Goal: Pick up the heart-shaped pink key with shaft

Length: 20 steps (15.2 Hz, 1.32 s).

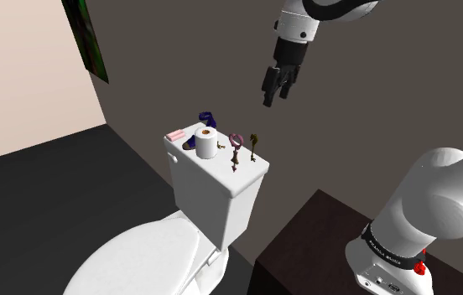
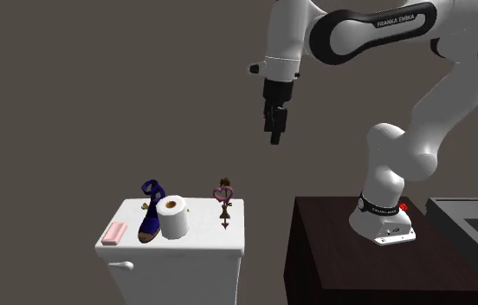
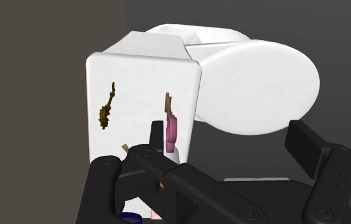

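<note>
So the pink key [image 1: 236, 149] is found on the toilet tank lid [image 1: 215, 173], just beside the toilet roll [image 1: 207, 142], on the side of the roll facing away from the pink soap [image 1: 174, 135]. A darker brown key [image 1: 254, 147] is parked one spot further out from the roll, near the pink one.

The gripper [image 1: 276, 86] is hung high above the roll, off toward the keys' side. Its fingers are spread apart and nothing is held, so the pick isn't started yet imo.

Stuff that could go wrong:
- The roll could be clipped by a finger on the way down, since so little room is left between it and the pink key.
- The brown key could be caught instead if the descent is aimed a bit too far from the roll.
- The key looks thin, so it could be skidded off the lid's edge rather than pinched.
</note>
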{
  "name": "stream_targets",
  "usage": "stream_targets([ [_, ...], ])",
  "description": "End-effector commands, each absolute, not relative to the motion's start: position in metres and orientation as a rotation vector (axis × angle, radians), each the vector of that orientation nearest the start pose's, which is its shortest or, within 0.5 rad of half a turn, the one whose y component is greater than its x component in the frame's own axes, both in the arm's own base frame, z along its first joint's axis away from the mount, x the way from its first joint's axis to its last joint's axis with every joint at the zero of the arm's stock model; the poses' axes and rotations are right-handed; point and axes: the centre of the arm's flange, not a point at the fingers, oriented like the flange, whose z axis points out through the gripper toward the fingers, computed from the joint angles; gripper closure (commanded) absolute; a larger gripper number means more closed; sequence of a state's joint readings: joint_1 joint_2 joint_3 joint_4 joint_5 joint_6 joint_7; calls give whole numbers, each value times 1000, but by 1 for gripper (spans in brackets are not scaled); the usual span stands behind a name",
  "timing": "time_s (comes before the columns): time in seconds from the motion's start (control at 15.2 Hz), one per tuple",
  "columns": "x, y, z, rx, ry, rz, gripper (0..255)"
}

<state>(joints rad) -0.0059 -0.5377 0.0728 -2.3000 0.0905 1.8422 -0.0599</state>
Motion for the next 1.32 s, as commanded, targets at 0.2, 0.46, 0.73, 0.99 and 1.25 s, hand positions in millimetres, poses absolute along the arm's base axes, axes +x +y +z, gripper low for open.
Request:
stream_targets([
  [0.2,447,38,507,-3100,-114,-90,0],
  [0.46,487,39,469,-3112,-85,-62,0],
  [0.73,526,39,431,-3123,-56,-35,0],
  [0.99,564,37,392,-3133,-27,-7,0],
  [1.25,577,37,368,-3137,-17,3,0],
])
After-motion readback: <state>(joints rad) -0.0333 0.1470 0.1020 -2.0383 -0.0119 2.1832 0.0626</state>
